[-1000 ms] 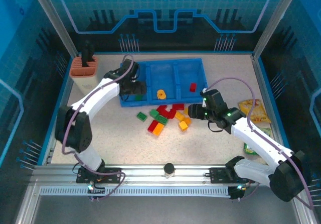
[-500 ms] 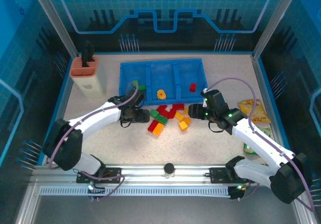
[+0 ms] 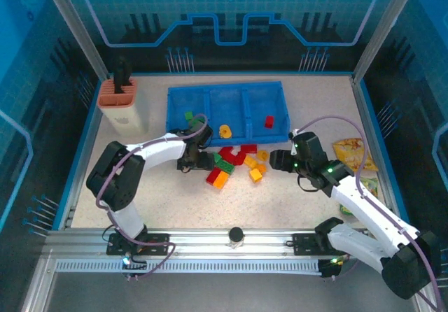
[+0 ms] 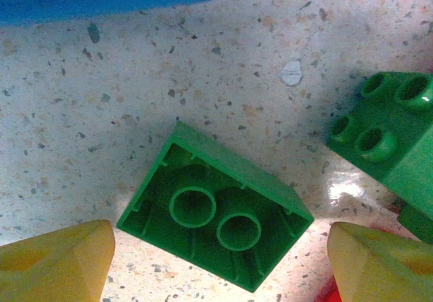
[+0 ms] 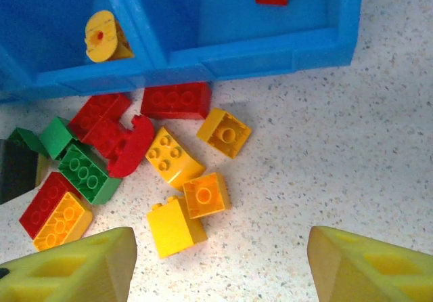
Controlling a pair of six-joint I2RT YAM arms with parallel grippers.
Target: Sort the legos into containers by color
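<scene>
Your left end effector [image 4: 218, 244] hangs open over the worktop [image 4: 101, 112], its yellow fingers [image 4: 57, 261] standing either side of an upturned green brick [image 4: 215, 217] without touching it; the brick lies skewed to the jaw line, so turn the wrist until the fingers face its two long flat walls, come straight down, and close on those walls rather than on the corners; keep clear of the studs-up green brick [image 4: 389, 139] just to its right, which a wide finger could nudge. The upturned brick is hard, glossy plastic, hollow underneath with two round tubes and thin ribs; it will probably skid on the speckled, stone-like surface if you pinch off-centre. It belongs, I judge, in the left compartment of the blue tray [image 3: 231, 87], where a green piece [image 3: 189, 116] already lies; a yellow round piece [image 3: 225, 131] sits in the middle one and a red brick [image 3: 269, 122] in the right. Your right end effector [image 5: 220, 244] is open too and empty, poised near the loose pile; the smooth yellow block [image 5: 174, 226] lies closest to it.
</scene>
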